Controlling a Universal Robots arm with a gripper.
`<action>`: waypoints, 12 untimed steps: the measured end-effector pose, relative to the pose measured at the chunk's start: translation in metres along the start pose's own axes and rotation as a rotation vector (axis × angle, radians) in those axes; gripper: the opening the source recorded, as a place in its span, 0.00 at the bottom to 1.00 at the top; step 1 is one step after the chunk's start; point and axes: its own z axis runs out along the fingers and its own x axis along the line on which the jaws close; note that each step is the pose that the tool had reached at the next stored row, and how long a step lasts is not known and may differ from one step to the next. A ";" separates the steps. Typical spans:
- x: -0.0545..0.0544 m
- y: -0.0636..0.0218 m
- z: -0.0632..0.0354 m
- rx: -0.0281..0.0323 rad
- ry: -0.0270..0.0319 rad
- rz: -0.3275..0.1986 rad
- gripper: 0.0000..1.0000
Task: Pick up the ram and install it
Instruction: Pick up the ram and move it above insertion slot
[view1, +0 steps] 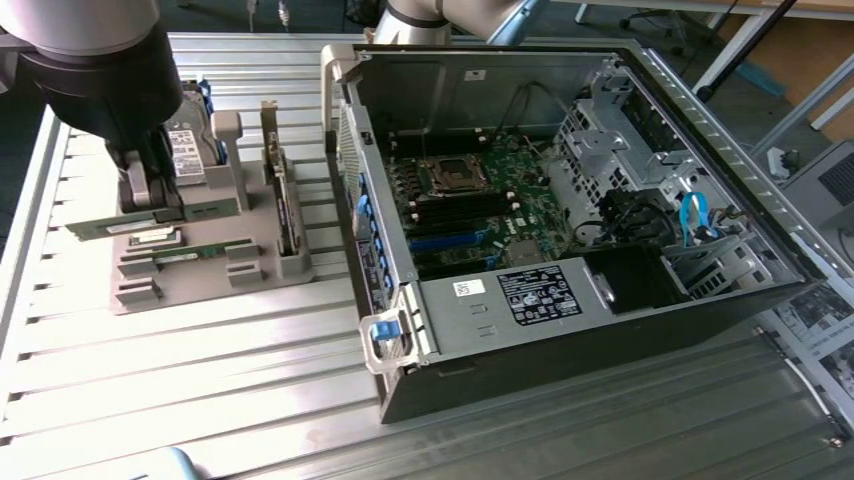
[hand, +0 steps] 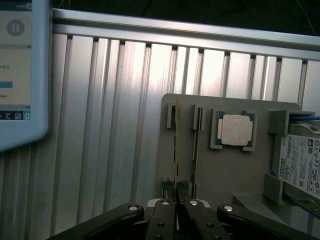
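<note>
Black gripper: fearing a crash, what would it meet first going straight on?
The thin green ram stick that the black gripper grips edge-on; beneath it, probably, the grey holder tray.

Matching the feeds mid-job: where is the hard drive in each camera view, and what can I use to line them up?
Exterior view: the hard drive sits in the picture's upper left, at the far end of the gray holder.
Wrist view: the hard drive, white label showing, sits in the holder beside the CPU chip.
Shared landmark: the gray holder.
</note>
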 end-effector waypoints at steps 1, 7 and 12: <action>0.000 0.0000 -0.0003 0.0001 0.0000 0.000 0.13; 0.000 0.0001 -0.0020 0.0000 0.0003 0.000 0.13; 0.000 0.0001 -0.0039 0.0001 0.0004 0.000 0.13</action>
